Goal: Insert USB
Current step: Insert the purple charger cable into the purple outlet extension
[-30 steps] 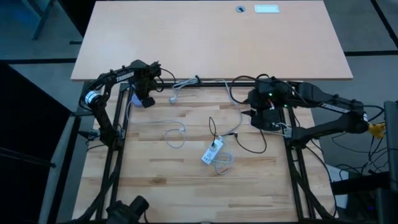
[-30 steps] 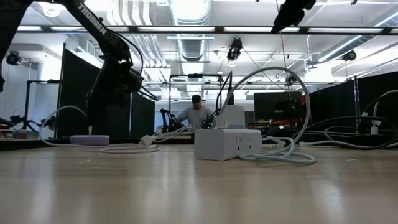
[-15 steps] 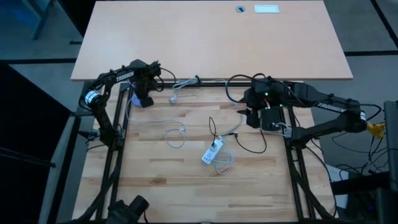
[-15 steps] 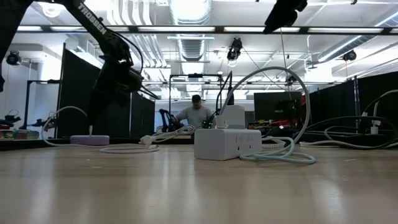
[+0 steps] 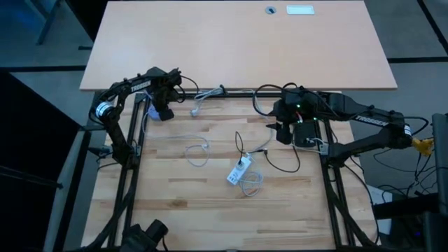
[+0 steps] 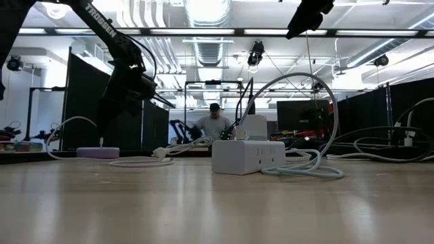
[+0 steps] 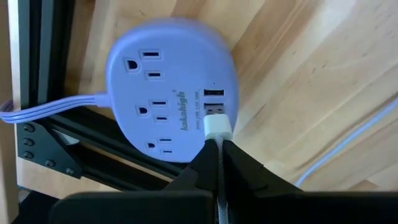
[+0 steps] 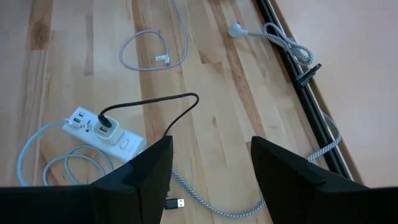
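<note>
left end effector (image 7: 217, 163) clamped on white USB plug (image 7: 217, 127) | at round power hub (image 7: 171, 90), far-left worktop | plug rigid, cable limp: grip plug body | right end effector (image 8: 210, 163) apart, empty

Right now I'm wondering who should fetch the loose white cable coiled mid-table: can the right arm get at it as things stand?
Probably yes. The right gripper hangs open and empty above the table, but a black cord and a braided cable lie between it and the white cable. The white power strip sits nearby, off to one side.
</note>
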Motion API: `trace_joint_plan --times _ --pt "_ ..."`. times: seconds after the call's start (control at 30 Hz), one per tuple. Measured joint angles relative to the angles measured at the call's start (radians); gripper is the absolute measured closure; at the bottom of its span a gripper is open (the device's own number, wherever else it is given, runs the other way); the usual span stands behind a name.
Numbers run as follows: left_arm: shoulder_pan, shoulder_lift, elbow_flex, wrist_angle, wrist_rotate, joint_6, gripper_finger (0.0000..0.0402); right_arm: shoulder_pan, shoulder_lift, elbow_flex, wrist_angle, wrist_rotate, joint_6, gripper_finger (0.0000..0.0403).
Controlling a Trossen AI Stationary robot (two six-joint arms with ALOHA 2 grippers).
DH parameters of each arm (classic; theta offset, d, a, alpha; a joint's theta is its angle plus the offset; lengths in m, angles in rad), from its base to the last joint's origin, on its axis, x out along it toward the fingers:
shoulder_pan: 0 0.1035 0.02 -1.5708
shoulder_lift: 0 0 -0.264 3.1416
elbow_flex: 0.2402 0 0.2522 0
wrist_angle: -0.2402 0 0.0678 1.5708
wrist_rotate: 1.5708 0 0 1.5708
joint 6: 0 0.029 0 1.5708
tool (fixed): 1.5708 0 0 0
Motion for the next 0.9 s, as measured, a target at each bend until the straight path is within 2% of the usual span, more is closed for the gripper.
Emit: trace_joint_plan --times 0.9 --pt "0.001 -0.001 -0.051 0.109 0.002 -0.032 0.0401 0.0 0.0 0.0 0.0 0.0 -0.001 0.0203"
